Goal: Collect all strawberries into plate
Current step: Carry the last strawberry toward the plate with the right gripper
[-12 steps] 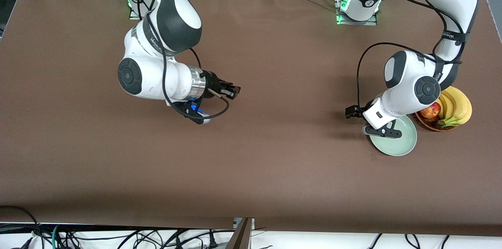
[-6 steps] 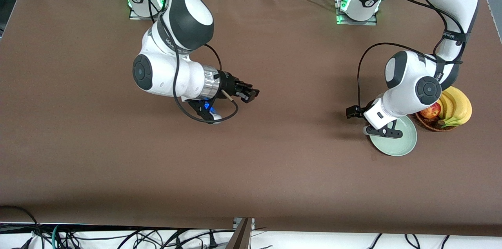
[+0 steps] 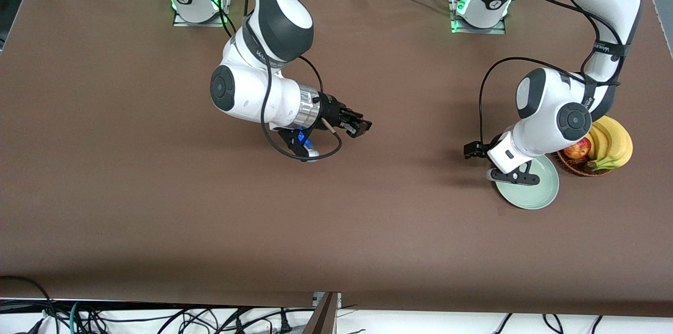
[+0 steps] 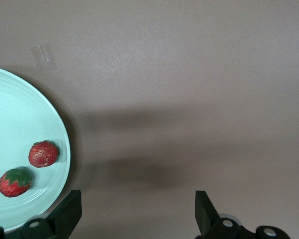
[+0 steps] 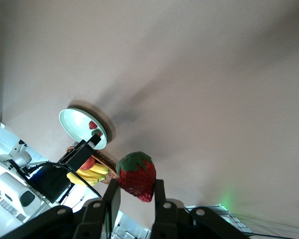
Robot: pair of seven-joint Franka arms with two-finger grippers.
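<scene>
Brown table [image 3: 157,208] carries the mint plate [image 3: 531,196] just beside the left arm's jaws, wicker basket [image 3: 578,167] touching the plate's rim.

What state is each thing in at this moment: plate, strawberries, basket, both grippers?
plate: on the table, beside the basket, holding two strawberries.
two strawberries: lying in the plate, near its rim.
third strawberry: clamped between the right gripper's fingers, in the air.
right gripper: shut on the third strawberry, over bare table.
left gripper: open, empty, waiting over the table beside the plate.
basket: on the table, holding an apple and bananas.
</scene>
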